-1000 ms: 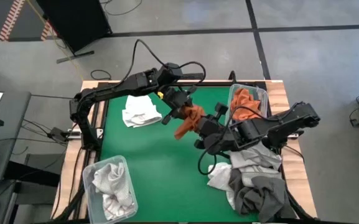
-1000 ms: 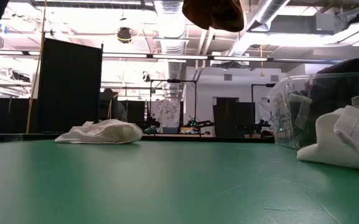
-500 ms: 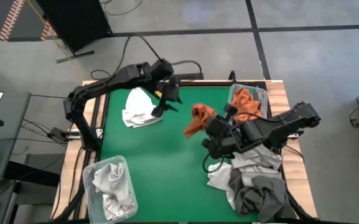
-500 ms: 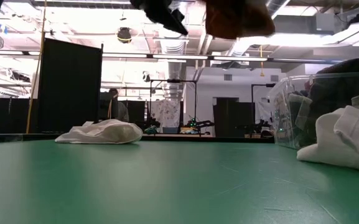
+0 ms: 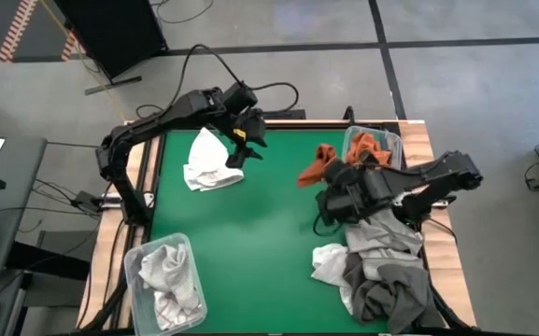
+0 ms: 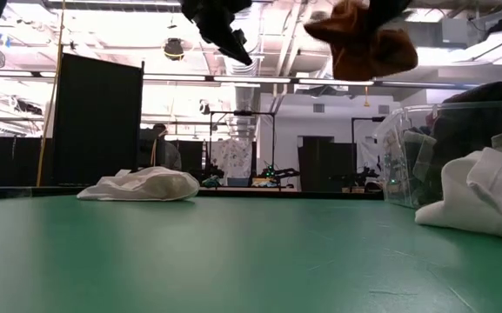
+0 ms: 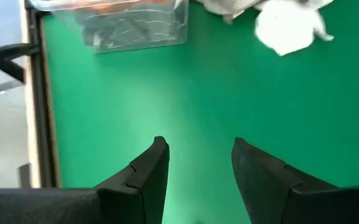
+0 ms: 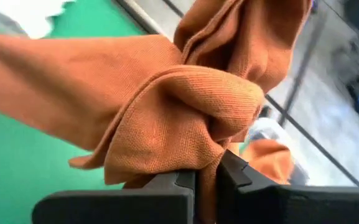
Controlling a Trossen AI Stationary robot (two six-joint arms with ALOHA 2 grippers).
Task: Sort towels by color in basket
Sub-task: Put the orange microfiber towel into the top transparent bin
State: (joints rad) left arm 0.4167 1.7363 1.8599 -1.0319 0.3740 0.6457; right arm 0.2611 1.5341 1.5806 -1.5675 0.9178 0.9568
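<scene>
A rust-orange towel hangs bunched in my right gripper, lifted above the table's right half, just left of the clear bin at the far right that holds more orange towels. The low view shows that towel high in the air. My left gripper is open and empty, over the far left part of the table beside a white towel lying flat on the green mat. In its wrist view the fingers stand apart above bare mat. My right gripper has the orange towel pinched between its two fingers at a bunched fold of several layers. The towel is lifted clear of the table, crumpled around and beyond the fingertips, with a loose end trailing toward the table's left.
A pile of white and grey towels lies at the table's near right corner. A clear bin with light grey and white towels stands at the near left corner. Bare green mat spans the middle. Cables run along the far edge.
One second ago both grippers met at the orange towel over the table's middle. My left gripper has come away from it and drawn back toward the far left. My right gripper has carried the towel, still lifted, toward the right and far edge, close to the orange bin.
</scene>
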